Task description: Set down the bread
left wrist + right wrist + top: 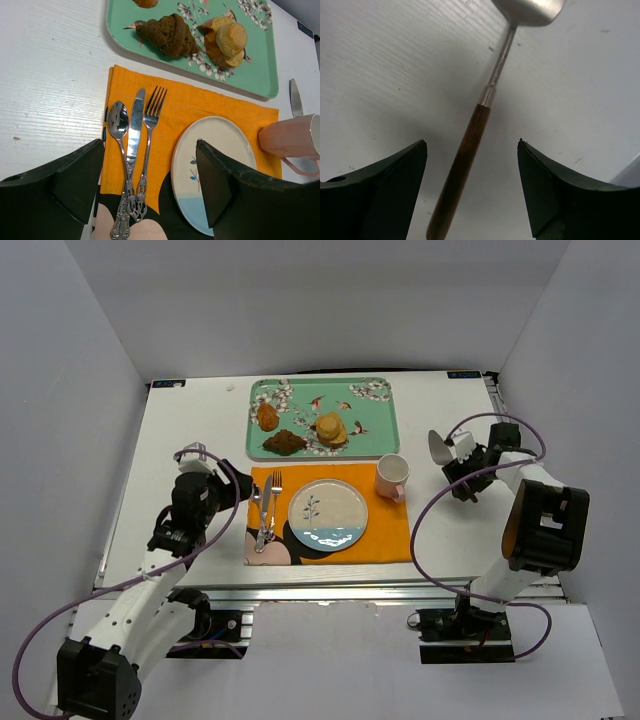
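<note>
One bread (167,34), top and left wrist views

light: bright, even | shadows: soft — faint | focus: mostly sharp

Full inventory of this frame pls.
table: 1, white, underneath
tray: 1, mint floral, far centre
bread: 1, dark brown, tray front
stacked bun: 1, golden, beside bread
oval pastry: 1, orange-brown, tray left
placemat: 1, orange, centre
plate: 1, pale, on placemat
spoon, knife, fork: 1 each, silver, placemat's left
mug: 1, pink, placemat's far-right corner
spatula: 1, wooden-handled, table's right
left gripper: 1, black, jaws open, by cutlery
right gripper: 1, black, jaws open, straddling spatula handle
</note>
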You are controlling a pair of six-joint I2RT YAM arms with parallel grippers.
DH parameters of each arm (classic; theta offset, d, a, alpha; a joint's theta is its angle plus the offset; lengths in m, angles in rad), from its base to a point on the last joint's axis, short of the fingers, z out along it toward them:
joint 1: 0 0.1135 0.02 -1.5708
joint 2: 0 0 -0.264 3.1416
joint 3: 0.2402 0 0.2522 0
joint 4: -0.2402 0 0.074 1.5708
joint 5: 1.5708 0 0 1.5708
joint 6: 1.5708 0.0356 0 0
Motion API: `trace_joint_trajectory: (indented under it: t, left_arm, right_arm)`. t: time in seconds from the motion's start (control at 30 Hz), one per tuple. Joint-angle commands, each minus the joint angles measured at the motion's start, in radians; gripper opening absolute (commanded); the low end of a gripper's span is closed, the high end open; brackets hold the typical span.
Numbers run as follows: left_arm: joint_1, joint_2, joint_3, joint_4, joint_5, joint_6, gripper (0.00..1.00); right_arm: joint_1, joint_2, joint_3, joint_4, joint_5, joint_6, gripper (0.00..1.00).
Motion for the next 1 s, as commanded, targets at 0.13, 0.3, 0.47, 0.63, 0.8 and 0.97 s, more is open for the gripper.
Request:
trace_joint_trajectory:
  t: [0.13, 0.3, 0.47, 0.63, 0.8, 0.97]
  left_arm:
    - [0.004, -0.024, -0.037, 0.014, -0.001, -0.019, 0.83]
    - [0.004, -0.017, -0.025, 0.007, 0.002, -0.01, 0.83]
    - [0.004, -0.037, -0.033, -0.002, -0.002, -0.012, 0.83]
    - [0.004, -0.066, -0.044, -0.016, -0.01, -0.019, 0.83]
    - [0.004, -0.085, -0.034, -0.027, -0.018, -0.019, 0.83]
    - [0.004, -0.068, -0.008, -0.013, -0.029, -0.013, 0.83]
  right_arm:
    - [-0.006, -0.074, -0.162, 0.215, 0.023, 0.167, 0.74]
    - [-0.008, -0.079, -0.214, 0.324, 0.024, 0.239, 0.59]
    - [-0.017, -0.077, -0.216, 0.354, 0.026, 0.26, 0.34]
    - [-0.02, -0.113, -0.195, 0.345, 0.012, 0.24, 0.01]
    - [0.012, -0.185, -0.051, 0.22, -0.092, 0.191, 0.0]
    - [0.153, -0.153, 0.264, 0.019, -0.093, 0.057, 0.0]
